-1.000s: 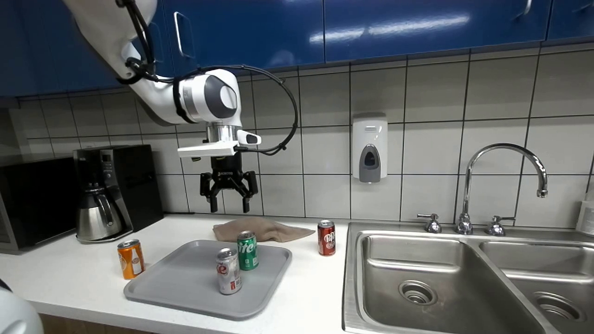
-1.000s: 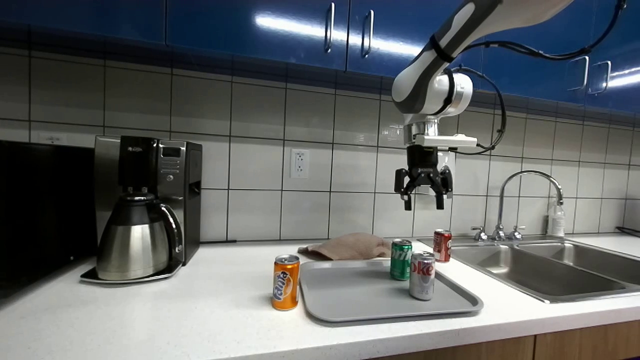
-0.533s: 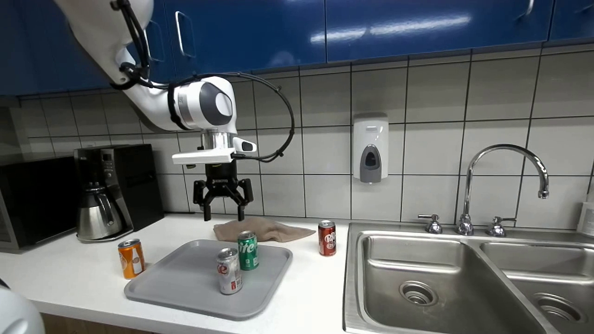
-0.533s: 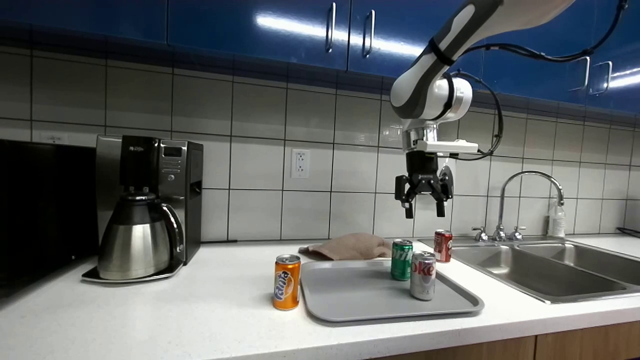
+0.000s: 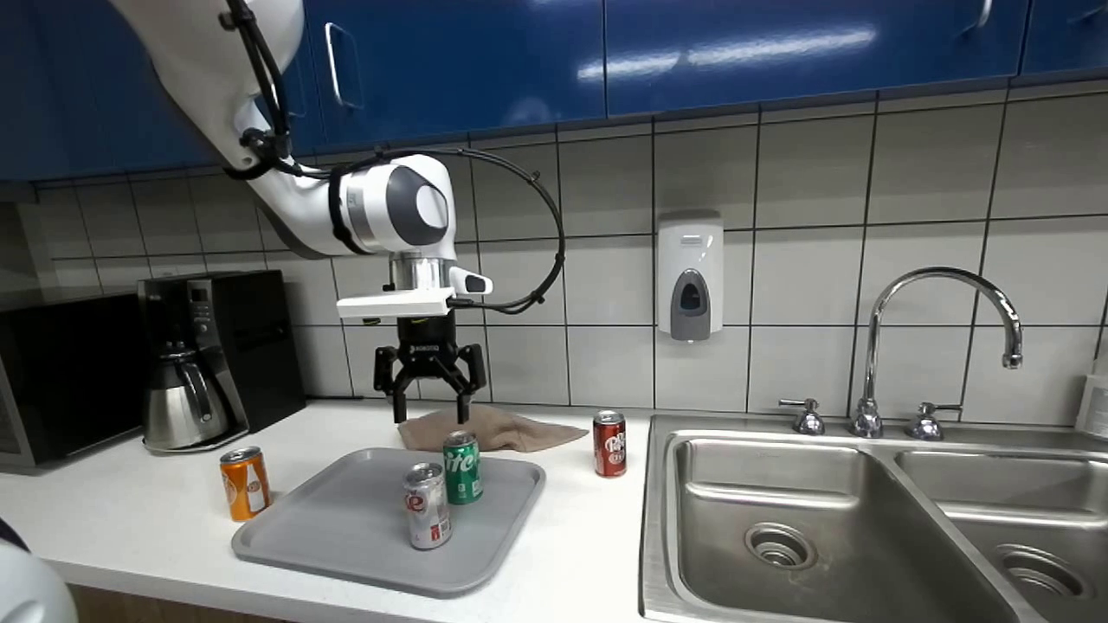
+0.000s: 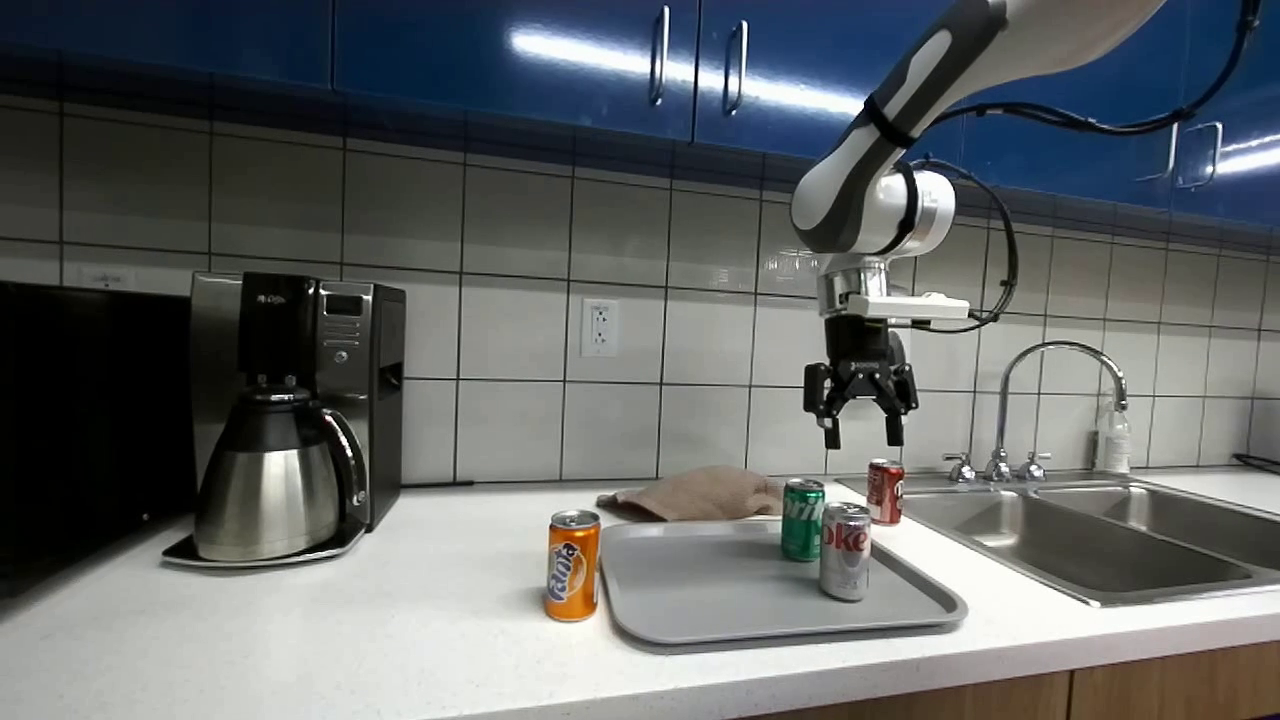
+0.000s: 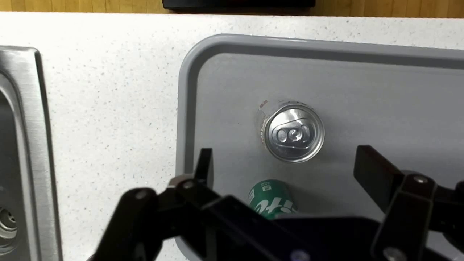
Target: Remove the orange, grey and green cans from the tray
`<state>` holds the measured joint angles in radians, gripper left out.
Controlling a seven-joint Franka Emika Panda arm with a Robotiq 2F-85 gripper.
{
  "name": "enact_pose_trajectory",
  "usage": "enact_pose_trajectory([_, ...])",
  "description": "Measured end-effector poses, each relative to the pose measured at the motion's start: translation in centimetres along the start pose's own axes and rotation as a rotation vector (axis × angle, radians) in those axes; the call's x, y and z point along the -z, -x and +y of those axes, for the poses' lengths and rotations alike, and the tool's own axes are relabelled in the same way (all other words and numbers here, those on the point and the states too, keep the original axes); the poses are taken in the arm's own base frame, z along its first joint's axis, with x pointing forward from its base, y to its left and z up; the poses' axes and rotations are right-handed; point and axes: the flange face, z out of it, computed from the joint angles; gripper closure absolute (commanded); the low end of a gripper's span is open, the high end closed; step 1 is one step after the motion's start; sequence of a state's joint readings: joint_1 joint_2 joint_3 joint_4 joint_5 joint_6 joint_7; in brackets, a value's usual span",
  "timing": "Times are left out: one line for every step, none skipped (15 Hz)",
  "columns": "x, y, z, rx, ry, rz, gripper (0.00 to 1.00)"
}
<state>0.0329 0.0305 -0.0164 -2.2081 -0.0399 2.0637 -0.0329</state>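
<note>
The orange can [image 5: 245, 484] stands upright on the counter just beside the grey tray [image 5: 346, 519]; in an exterior view the same orange can [image 6: 573, 566] is close to the tray's left rim. Both the grey can [image 5: 428, 510] and the green can [image 5: 463, 472] stand upright on the tray, near each other. My gripper [image 6: 863, 440] hangs above, its jaws wide apart and holding nothing. Looking down in the wrist view, the grey can [image 7: 294, 134] shows ahead of the fingertips, while the green can [image 7: 271, 199] lies far below, partly hidden by the gripper's body.
A red can [image 5: 609, 444] stands on the counter between tray and sink [image 5: 770, 502]. Behind the tray lies a crumpled brown cloth [image 5: 493, 430]. A coffee maker [image 6: 270, 480] occupies the counter's left part, and a soap dispenser [image 5: 690, 277] hangs on the tiled wall.
Over the last second my open gripper has come down, shifting a little to the right in both exterior views during the last half second. Cans and tray have kept their places.
</note>
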Motion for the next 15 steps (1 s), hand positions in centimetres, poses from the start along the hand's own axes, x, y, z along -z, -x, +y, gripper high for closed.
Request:
enact_pose_trajectory([-0.3,-0.1,0.0,0.001,0.001,0.004,0.00])
enact_pose_trajectory([-0.6,-0.2,0.0,0.003,0.003,0.005,0.00])
enact_pose_trajectory([-1.0,-0.2,-0.1,0.006,0.005,0.007,0.00])
enact_pose_trajectory([-1.4,-0.2,-0.2,0.009,0.007,0.008,0.00])
enact_pose_trajectory([-1.9,-0.3,-0.3,0.012,0.009,0.010,0.00])
enact_pose_trajectory([-2.3,-0.3,-0.4,0.015,0.010,0.011,0.00])
enact_pose_trajectory([-2.6,-0.3,-0.5,0.017,0.011,0.013,0.00])
enact_pose_trajectory([-2.9,-0.3,-0.6,0.019,0.012,0.015,0.00])
enact_pose_trajectory([-3.2,-0.3,-0.6,0.022,0.014,0.017,0.00])
enact_pose_trajectory([-3.4,-0.4,-0.7,0.025,0.016,0.020,0.00])
enact_pose_trajectory([-3.6,-0.4,-0.8,0.029,0.018,0.026,0.00])
enact_pose_trajectory([-3.7,-0.4,-0.9,0.034,0.022,0.032,0.00])
enact_pose_trajectory([-3.9,-0.4,-1.0,0.040,0.026,0.037,0.00])
enact_pose_trajectory([-4.0,-0.5,-1.2,0.046,0.030,0.042,0.00])
enact_pose_trajectory([-4.2,-0.5,-1.4,0.053,0.033,0.045,0.00])
